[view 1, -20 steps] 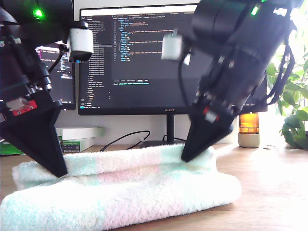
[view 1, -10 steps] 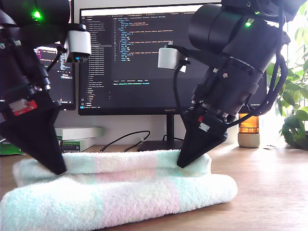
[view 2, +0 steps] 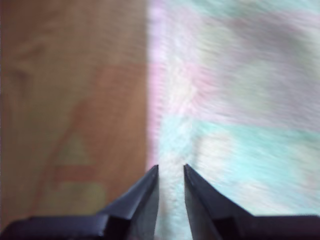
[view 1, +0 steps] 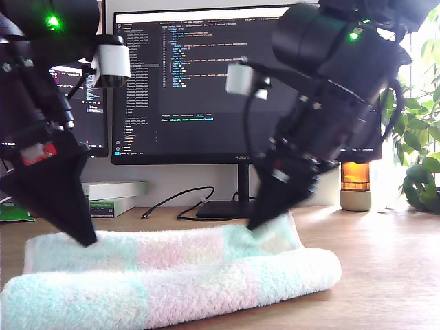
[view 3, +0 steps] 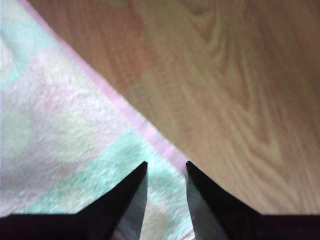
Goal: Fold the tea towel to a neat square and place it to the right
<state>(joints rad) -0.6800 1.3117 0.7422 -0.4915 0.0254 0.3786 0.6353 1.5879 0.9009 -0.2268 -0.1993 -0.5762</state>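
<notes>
— Exterior view first: where is the tea towel?

— It lies on the bench, folded over lengthwise, the upper layer set back from the rounded front fold. It takes up the exterior view's left and middle.

— And the arms?

— One arm has its black tip on the upper layer at the exterior view's left end. Another arm has its open jaws at the far corner at the exterior view's right, and that corner stands up a little. I can't tell which arm is first and which is second.

— What do the wrist cameras give you?

— The first claw is clenched on the tea towel's edge, with only a thin strip of cloth between its jaws and bare wood just beside it. The second claw is open at the pink-trimmed border.

— Anything behind?

— A monitor full of code, and a plant at the exterior view's right.
</notes>
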